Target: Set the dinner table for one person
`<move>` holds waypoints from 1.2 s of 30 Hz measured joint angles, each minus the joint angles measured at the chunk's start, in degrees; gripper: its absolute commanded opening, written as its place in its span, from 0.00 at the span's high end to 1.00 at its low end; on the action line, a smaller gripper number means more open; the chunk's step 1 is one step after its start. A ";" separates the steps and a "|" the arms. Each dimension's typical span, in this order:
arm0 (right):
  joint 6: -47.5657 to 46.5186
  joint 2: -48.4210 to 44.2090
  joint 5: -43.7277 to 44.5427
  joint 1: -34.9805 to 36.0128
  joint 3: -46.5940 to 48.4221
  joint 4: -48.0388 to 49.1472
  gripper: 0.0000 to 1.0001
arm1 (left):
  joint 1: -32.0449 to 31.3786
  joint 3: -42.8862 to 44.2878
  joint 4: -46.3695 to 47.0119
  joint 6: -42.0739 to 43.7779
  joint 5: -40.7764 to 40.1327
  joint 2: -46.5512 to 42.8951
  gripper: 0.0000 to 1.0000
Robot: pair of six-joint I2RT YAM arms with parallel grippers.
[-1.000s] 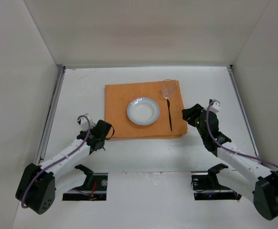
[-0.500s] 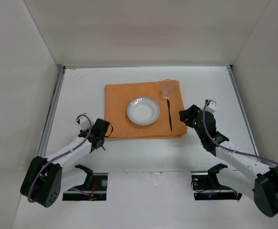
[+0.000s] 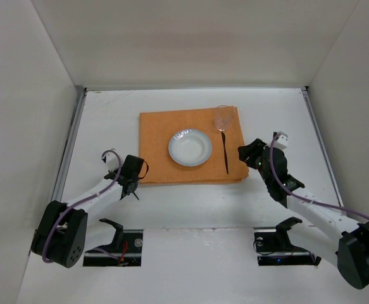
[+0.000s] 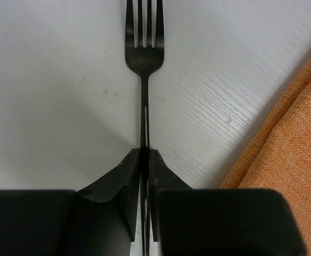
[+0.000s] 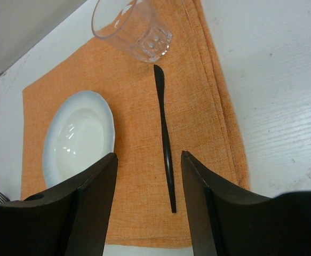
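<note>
The white dinner table [image 3: 108,120] carries an orange mat [image 3: 156,136]. On the mat are a white plate [image 3: 190,147], a clear glass [image 3: 223,118] and a slim black utensil [image 3: 225,154]. My left gripper [image 3: 132,180] is at the mat's near left corner, over bare table. In the left wrist view it [image 4: 144,156] is shut on the handle of a black fork [image 4: 143,53], tines pointing away, low over the table. My right gripper [image 3: 248,152] is open and empty at the mat's right edge. In the right wrist view it [image 5: 149,162] frames the black utensil [image 5: 165,138].
White panels wall the table on three sides, with metal rails [image 3: 69,145] along the side edges. The mat's edge [image 4: 294,122] lies just right of the fork. The glass [image 5: 133,24] stands at the utensil's far end, and the plate [image 5: 80,138] is left of it.
My left gripper has come down and closed on the fork. My right gripper moved a little left toward the mat's edge, then held still.
</note>
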 measured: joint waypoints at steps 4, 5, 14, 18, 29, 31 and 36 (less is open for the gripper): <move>0.00 -0.42 -0.07 0.00 0.00 0.00 0.43 | 0.11 0.00 -0.76 1.16 1.16 -1.75 0.98; 0.00 -0.52 -0.07 0.00 0.00 0.00 0.43 | 0.11 0.00 -1.51 1.55 1.36 -3.28 0.98; 0.02 -0.55 -0.09 0.00 0.00 0.04 0.43 | -5.73 8.39 -11.32 7.80 -0.39 -16.50 0.97; 0.00 -0.22 -0.07 0.00 0.00 0.04 0.43 | -12.76 16.44 -10.05 12.39 -1.25 -8.33 0.96; -0.02 1.03 -0.07 0.00 0.00 0.13 0.43 | -13.99 24.26 1.60 22.77 4.74 16.76 0.96; -0.02 1.01 -0.07 0.00 0.00 0.13 0.43 | -13.11 24.26 2.69 23.56 5.70 18.47 0.96; -0.02 1.03 -0.09 0.00 0.00 0.13 0.43 | -12.90 24.50 4.76 24.70 6.93 20.04 0.96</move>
